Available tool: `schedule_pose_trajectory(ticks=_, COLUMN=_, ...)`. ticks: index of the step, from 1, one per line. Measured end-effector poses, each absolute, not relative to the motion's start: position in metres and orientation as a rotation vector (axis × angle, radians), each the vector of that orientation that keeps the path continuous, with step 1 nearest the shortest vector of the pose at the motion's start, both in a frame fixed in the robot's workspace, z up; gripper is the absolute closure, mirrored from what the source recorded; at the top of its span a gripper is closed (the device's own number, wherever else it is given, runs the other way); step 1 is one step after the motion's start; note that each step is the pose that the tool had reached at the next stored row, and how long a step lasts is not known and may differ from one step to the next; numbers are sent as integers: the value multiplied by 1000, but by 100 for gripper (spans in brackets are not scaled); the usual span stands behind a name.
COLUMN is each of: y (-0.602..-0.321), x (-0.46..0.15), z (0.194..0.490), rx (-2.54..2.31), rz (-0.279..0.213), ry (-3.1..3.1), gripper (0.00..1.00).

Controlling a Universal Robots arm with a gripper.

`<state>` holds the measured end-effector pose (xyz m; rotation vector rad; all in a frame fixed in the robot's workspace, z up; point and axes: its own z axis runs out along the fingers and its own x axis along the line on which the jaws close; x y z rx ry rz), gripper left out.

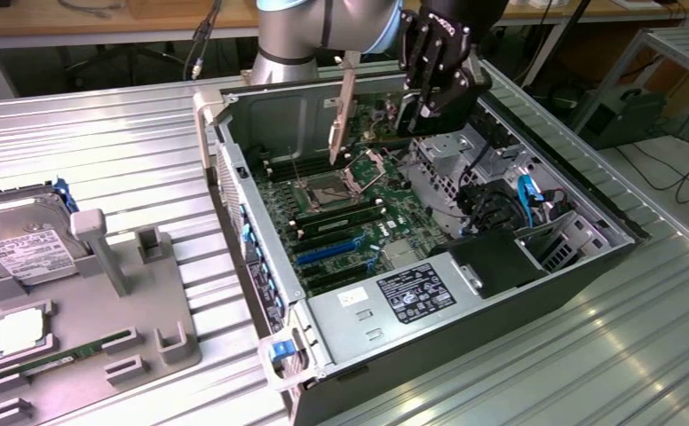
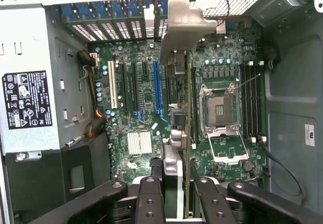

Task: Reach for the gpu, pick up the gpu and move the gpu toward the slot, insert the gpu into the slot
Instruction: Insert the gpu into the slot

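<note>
Gpu (image 2: 187,118) is seen edge-on in the wrist view, a thin card pinched at its near end by the gripper (image 2: 180,191), whose dark fingers (image 2: 150,199) are drawn partly together on either side of it. Its long axis runs away from the gripper, and its silver bracket (image 2: 177,30) leads toward the case's vented rear slots. In the exterior view the bracket (image 1: 346,106) stands upright, on the exterior view's left of the gripper (image 1: 425,115). The card hangs over the motherboard (image 2: 136,82), which lies in the open computer case (image 1: 262,115) with a blue slot (image 2: 157,88), a processor socket (image 2: 220,108) and a power supply (image 1: 410,293). Well apart, on the exterior view's left, a grey tray (image 1: 155,302) holds a hard drive (image 1: 19,244) and a green memory stick (image 1: 67,359).
</note>
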<state>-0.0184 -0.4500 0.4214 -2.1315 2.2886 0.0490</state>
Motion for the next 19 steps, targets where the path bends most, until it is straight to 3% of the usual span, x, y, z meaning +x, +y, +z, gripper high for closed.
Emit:
schedule_pose_trajectory(ticks=4, y=-450, x=-18, z=419, rx=-2120, rz=82, ry=2271, gripper=72)
schedule_pose_trajectory(ticks=19, y=-450, x=-36, z=408, rx=-2227, rz=84, ry=2170, gripper=72)
